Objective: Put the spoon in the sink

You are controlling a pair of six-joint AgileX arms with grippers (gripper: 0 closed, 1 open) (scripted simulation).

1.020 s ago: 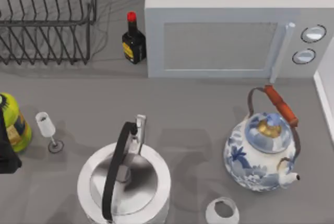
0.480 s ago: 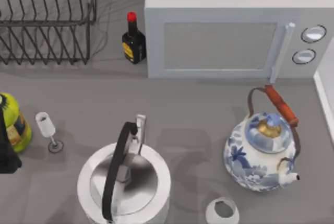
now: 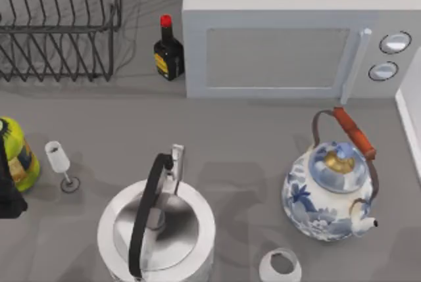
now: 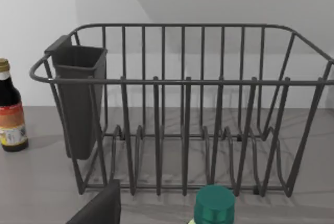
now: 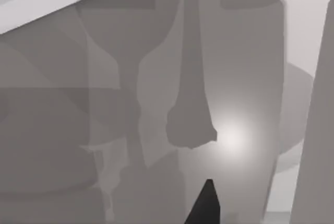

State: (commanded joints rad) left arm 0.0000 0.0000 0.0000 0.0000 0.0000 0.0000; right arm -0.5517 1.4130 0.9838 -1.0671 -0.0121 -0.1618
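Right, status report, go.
Left tool at table's left edge beside yellow-green bottle, facing dish rack. Right tool close against a grey surface. Steel kettle, teapot crowd the front.

Silver kettle (image 3: 156, 233) and white cup (image 3: 280, 267) run off the top view's bottom edge

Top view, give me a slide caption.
Countertop with microwave, dish rack, steel kettle and blue-and-white teapot.
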